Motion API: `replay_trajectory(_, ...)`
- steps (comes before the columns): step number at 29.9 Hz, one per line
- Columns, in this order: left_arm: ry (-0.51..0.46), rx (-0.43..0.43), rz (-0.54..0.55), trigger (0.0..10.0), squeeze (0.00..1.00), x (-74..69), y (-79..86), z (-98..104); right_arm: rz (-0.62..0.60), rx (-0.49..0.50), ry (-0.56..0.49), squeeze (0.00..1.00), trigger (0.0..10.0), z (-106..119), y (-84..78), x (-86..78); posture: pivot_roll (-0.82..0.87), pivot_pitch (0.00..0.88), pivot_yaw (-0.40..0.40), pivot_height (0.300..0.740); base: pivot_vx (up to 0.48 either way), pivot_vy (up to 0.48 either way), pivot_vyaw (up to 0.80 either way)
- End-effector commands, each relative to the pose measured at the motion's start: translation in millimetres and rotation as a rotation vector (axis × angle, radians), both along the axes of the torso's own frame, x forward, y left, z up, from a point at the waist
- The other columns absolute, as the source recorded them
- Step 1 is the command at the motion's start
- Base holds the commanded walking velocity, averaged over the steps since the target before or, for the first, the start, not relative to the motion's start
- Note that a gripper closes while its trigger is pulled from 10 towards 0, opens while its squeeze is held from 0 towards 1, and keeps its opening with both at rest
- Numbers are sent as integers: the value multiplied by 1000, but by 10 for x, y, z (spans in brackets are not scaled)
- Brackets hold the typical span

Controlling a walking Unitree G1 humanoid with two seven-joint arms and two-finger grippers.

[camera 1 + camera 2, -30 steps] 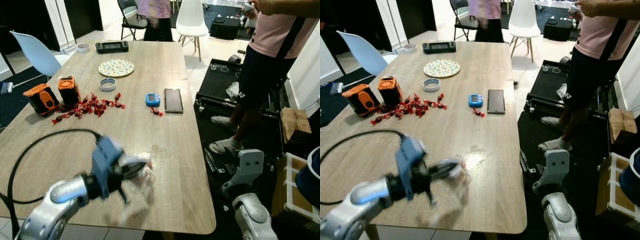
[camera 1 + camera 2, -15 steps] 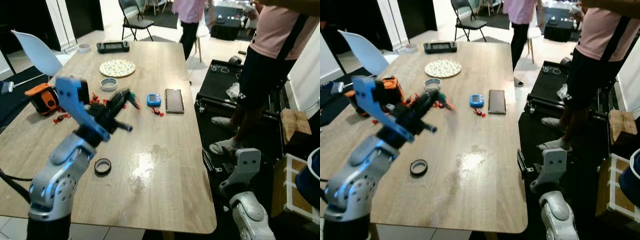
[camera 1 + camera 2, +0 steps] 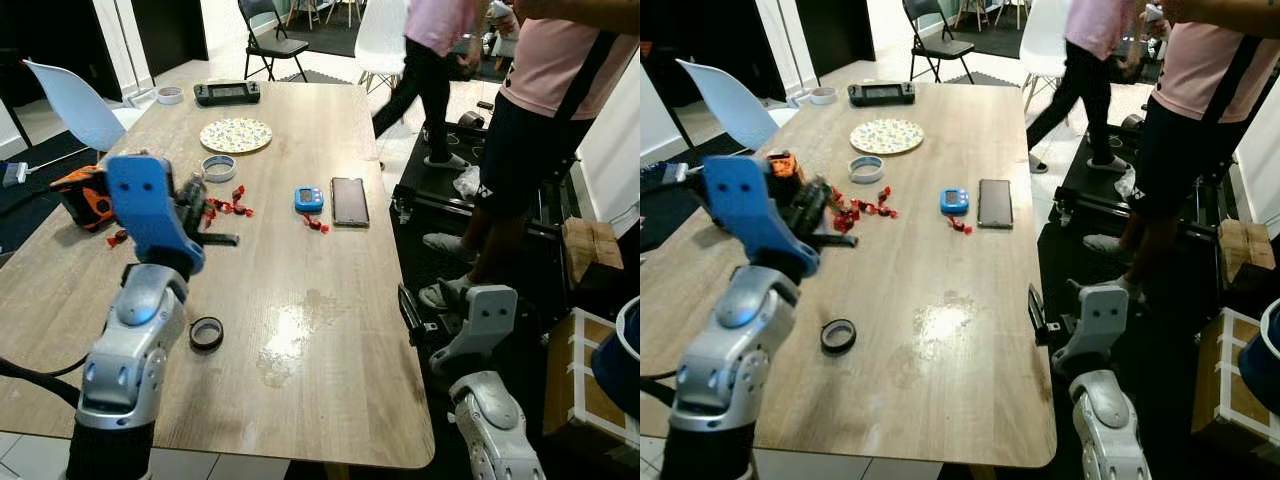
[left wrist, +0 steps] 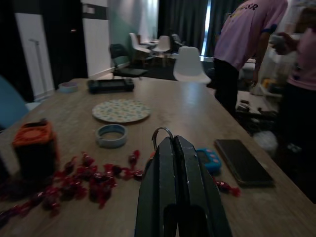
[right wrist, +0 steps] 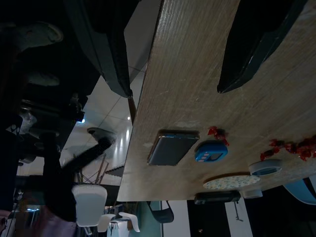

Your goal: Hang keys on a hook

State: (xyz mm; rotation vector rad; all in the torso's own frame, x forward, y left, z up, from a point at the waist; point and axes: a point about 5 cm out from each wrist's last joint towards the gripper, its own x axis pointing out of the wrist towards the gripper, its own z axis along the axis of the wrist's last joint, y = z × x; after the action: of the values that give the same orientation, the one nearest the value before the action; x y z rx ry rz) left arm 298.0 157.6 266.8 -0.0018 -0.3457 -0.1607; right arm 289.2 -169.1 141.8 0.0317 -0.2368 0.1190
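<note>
My left gripper (image 4: 173, 140) is raised over the left side of the wooden table (image 3: 300, 290), pointing toward the table's far end. Its fingers (image 4: 185, 163) are pressed shut, and a thin metal key ring (image 4: 162, 132) sticks out from between the tips. From the head camera this gripper (image 3: 203, 205) sits just behind its blue wrist block, above the red candies (image 3: 225, 205). My right arm (image 3: 480, 330) hangs beside the table's right edge. Its gripper (image 5: 173, 89) is open, with nothing between its two fingers.
On the table lie a black tape roll (image 3: 206, 333), two orange boxes (image 3: 80, 195), a pale blue ring (image 3: 218, 167), a patterned plate (image 3: 234, 134), a blue timer (image 3: 307, 199), a phone (image 3: 349, 200) and a controller (image 3: 225, 93). One person (image 3: 540, 120) stands right; another (image 3: 430, 60) walks behind.
My left arm swung up from the table's near edge to over the candies, staying shut. The black tape roll now lies uncovered. The person at the back walked to the right.
</note>
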Motion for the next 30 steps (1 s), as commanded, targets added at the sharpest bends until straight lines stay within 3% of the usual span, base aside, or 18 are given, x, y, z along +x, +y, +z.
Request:
replay_trajectory(1,-24,43,-76,10000,0,-88,-84,-17,-13,9,-8,0,10000,19,-40,-21,81,150,-2,740,0,0,0)
replay_trajectory(2,-24,43,-76,10000,0,-88,-84,-17,-13,9,-8,0,10000,19,-40,-21,81,150,-2,740,0,0,0)
replay_trajectory(5,-17,174,-246,10000,0,-236,-238,-157,-13,3,-4,0,10000,5,-44,-26,82,149,-2,740,0,0,0)
replay_trajectory(7,8,200,-323,10000,0,-318,-283,-236,-13,-1,-1,0,10000,-3,-46,-31,79,148,-3,740,0,0,0)
replay_trajectory(18,27,157,-342,10000,0,-387,-412,-299,9,-29,-45,0,10000,119,-20,-64,70,146,-2,740,0,0,0)
replay_trajectory(30,14,161,-310,10000,0,-340,-382,-283,6,-24,-45,0,10000,128,-26,-45,70,135,1,740,0,0,0)
